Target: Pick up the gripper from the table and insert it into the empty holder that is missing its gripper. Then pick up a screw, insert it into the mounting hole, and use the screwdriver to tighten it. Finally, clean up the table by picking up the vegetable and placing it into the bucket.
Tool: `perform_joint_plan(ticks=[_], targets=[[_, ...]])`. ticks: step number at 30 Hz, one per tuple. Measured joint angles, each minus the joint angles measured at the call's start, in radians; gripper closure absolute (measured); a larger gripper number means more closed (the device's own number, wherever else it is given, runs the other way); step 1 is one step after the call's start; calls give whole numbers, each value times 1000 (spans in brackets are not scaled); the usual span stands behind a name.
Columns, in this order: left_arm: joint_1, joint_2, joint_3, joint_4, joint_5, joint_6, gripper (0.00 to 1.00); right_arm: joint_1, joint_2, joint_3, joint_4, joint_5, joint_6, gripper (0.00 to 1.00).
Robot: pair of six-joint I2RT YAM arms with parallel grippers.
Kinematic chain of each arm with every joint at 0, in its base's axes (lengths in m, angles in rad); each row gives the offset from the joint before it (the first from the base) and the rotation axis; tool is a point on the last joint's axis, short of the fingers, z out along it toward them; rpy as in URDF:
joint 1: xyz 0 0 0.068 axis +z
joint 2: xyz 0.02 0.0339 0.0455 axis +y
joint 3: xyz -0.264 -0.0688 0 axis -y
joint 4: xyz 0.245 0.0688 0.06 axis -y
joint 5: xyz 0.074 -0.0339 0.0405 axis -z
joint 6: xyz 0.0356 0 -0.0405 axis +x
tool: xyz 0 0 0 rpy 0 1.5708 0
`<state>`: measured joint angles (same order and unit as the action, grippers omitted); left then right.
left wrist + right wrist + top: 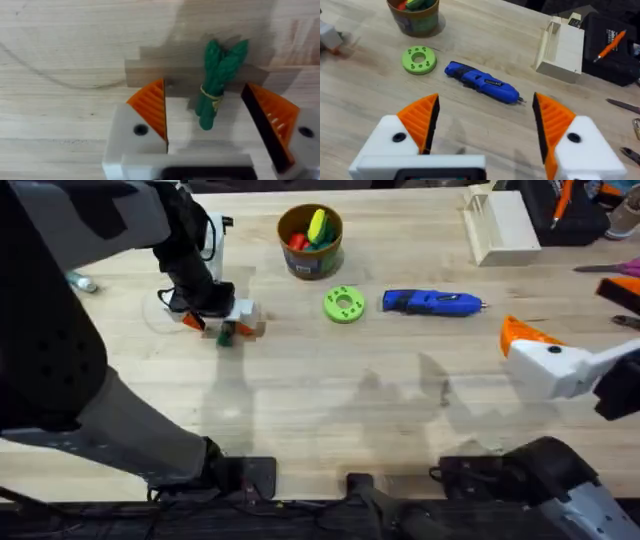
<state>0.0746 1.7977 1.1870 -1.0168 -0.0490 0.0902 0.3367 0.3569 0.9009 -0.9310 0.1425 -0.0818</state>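
Here's the vegetable (217,82), a slim green toy asparagus bundle with a yellow band round its middle, lying flat on the wooden table (300,400) in the left-centre of the overhead frame, and in the left wrist view it sits squarely between the left gripper (215,120)'s spread orange pads, touching neither. So the left gripper is wide open and poised over it, nothing grasped yet. By the look of it this will be light and fairly stiff plastic, a little slick, so the banded middle seems the sensible place to pinch (the leafy tips look too narrow to hold well). Just above and to the right in the overhead sits the bucket (311,242), mustard-yellow with toy food already inside, near enough for a short carry. Further right lie the flat green ring-shaped disc (344,305) and then the blue screwdriver (432,302), tip pointing toward the right edge. The right gripper (485,125) hangs at the right side of the frame, jaws parted and empty, with the screwdriver ahead of it in its own camera. A white box (500,225) stands at the upper right.
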Motion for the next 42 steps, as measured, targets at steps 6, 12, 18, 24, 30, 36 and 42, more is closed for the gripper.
perform_joint_plan(ticks=[6,12,18,24,30,36,42], targets=[[0,0,0,1,1,1,158,0,0,0,0,0,0,12],[0,0,0,12,0,3,553,0,0,0,0,0,0,12],[0,0,0,15,-1,6,975,0,0,0,-1,0,0,12],[0,0,0,15,-1,6,975,0,0,-1,0,0,0,11],[0,-6,4,13,-1,6,975,0,0,-1,0,0,0,12],[0,-127,71,-45,9,6,975,0,0,-1,0,0,0,13],[0,-310,202,-79,43,-7,975,0,0,-1,0,0,0,11]])
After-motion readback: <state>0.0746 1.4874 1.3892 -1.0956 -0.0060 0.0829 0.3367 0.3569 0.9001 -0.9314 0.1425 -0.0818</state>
